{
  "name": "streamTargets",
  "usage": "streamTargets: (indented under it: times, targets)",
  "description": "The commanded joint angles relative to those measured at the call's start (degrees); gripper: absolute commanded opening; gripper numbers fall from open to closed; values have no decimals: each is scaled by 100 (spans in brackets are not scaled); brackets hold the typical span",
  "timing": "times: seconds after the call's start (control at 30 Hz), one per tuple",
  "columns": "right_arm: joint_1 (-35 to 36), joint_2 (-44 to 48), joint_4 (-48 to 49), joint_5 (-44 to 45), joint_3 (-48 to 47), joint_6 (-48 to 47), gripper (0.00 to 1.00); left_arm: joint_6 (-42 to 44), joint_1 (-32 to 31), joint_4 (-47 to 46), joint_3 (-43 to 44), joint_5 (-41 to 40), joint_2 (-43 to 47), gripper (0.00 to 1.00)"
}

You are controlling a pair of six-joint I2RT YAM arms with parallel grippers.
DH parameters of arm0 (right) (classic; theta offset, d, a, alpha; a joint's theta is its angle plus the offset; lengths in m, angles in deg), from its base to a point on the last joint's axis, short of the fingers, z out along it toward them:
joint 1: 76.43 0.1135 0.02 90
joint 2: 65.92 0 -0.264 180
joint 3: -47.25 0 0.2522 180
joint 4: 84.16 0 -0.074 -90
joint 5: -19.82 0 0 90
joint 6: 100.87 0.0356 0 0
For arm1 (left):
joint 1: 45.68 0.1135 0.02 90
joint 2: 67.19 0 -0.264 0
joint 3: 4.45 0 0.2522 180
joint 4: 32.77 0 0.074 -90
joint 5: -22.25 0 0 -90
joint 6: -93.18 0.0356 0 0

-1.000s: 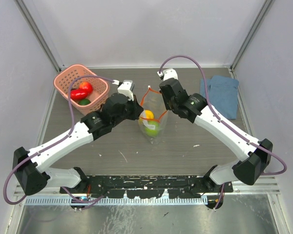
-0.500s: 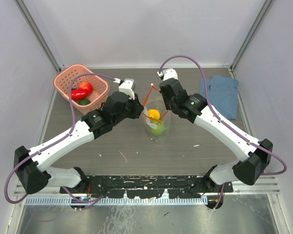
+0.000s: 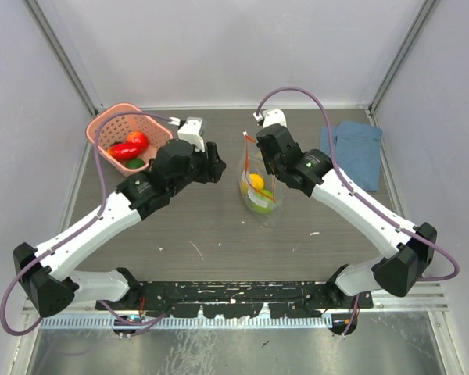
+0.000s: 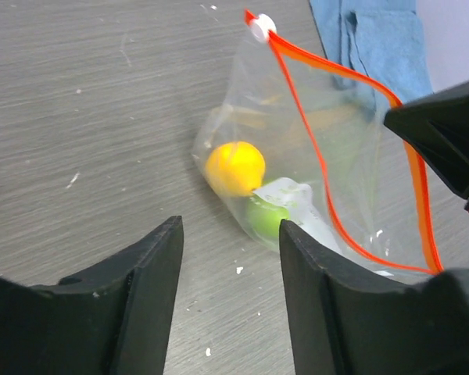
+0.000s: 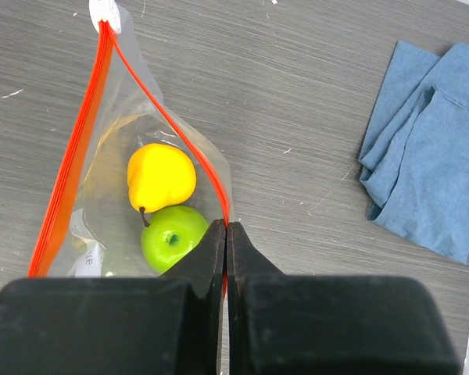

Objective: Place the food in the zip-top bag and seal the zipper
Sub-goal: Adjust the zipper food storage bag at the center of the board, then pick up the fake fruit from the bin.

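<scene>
I find the right gripper clamped tight on the zipper, holding the zip-top bag with its mouth parted at mid-table. The left gripper stands half-spread and empty, just left of the bag and clear of it. The bag contains a yellow pear and a green apple. Red and green food lies in the pink basket.

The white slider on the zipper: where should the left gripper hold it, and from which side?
Probably pinch the white slider across the zipper strip, the left gripper coming from its own side. It stands free at the far end of the open mouth, where both lips meet; the right gripper holds one lip.
</scene>
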Motion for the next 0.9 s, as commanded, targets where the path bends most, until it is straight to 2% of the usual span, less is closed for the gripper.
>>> streamTargets:
  times: [0.0, 0.3, 0.53, 0.87]
  targets:
    - [-30, 270, 300, 198, -134, -64, 0, 298, 326, 248, 374, -84, 268, 56]
    - [-38, 386, 338, 226, -124, -113, 0, 778, 1346, 858, 688, -281, 227, 65]
    - [-38, 427, 396, 155, 9, -155, 0, 956, 2382, 937, 852, -370, 23, 72]
    - [-38, 500, 575, -114, 196, -146, 0, 1128, 3676, 719, 1451, -411, -1120, 80]
